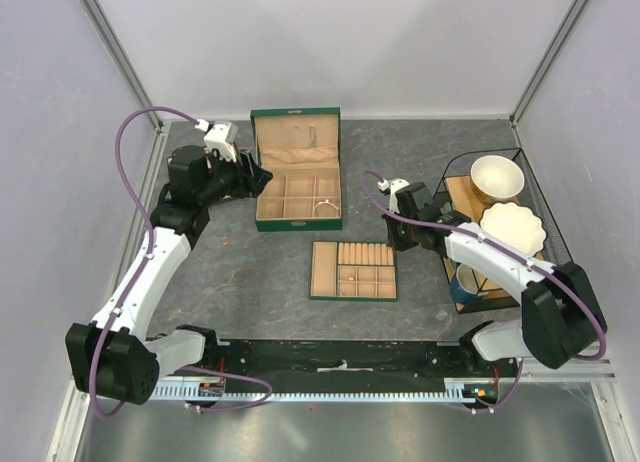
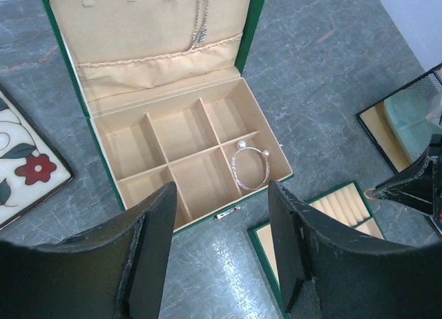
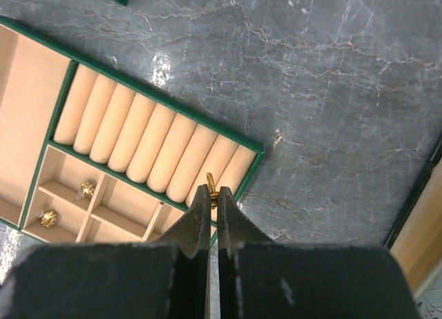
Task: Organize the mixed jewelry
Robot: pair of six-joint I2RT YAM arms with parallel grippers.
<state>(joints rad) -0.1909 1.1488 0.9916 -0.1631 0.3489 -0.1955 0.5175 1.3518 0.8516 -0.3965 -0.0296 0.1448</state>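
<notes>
The silvery bangle (image 1: pixel 325 208) with two pearl ends lies in the near-right compartment of the open green jewelry box (image 1: pixel 297 218); it also shows in the left wrist view (image 2: pixel 241 146). My left gripper (image 2: pixel 221 195) is open and empty, just left of the box (image 1: pixel 262 177). My right gripper (image 3: pixel 213 193) is shut on a small gold ring (image 3: pixel 210 180) above the right end of the tan tray's ring rolls (image 3: pixel 148 146), at the tray's far-right corner (image 1: pixel 397 244). Two tiny gold pieces (image 3: pixel 86 188) (image 3: pixel 47 217) sit in the tray's small compartments.
A silvery chain (image 2: pixel 201 18) hangs in the box lid. A black wire basket (image 1: pixel 528 172) at the right holds a bowl (image 1: pixel 497 177), a scalloped plate (image 1: pixel 513 227) and a cup (image 1: pixel 465 282). A floral tile (image 2: pixel 21 167) lies left of the box.
</notes>
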